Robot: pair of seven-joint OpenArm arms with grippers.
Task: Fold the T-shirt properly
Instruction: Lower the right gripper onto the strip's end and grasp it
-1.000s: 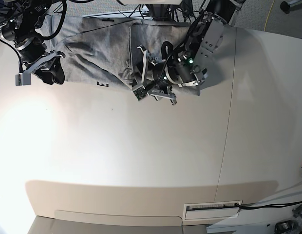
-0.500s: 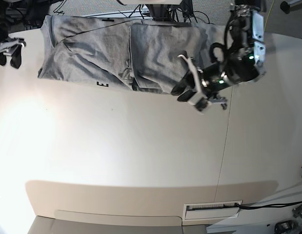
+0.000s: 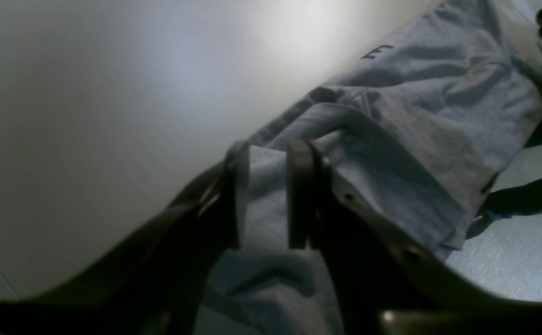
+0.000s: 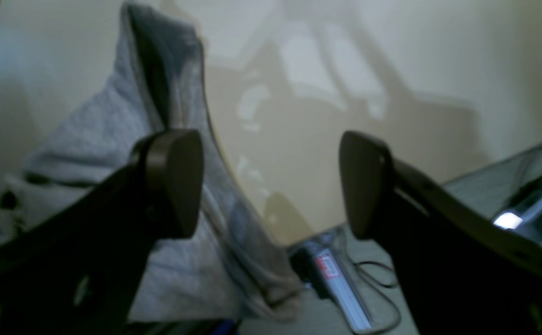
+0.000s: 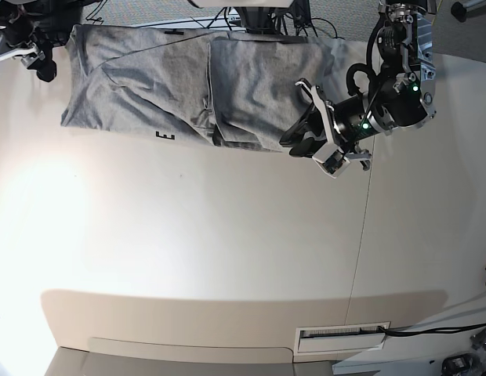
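Here's the left gripper (image 5: 315, 139) — black body, pale grey finger frames, two small green lights glowing on the housing behind it. A black cable loops over the silver-grey arm segment above those lights. From the left wrist camera its fingers (image 3: 301, 190) are dark, flat-faced blades, the arm behind them carrying round screw holes. The right gripper (image 4: 271, 184) shows rounded matte-black pads on thick black arms — in the base view it's a dark shape with a white tip.
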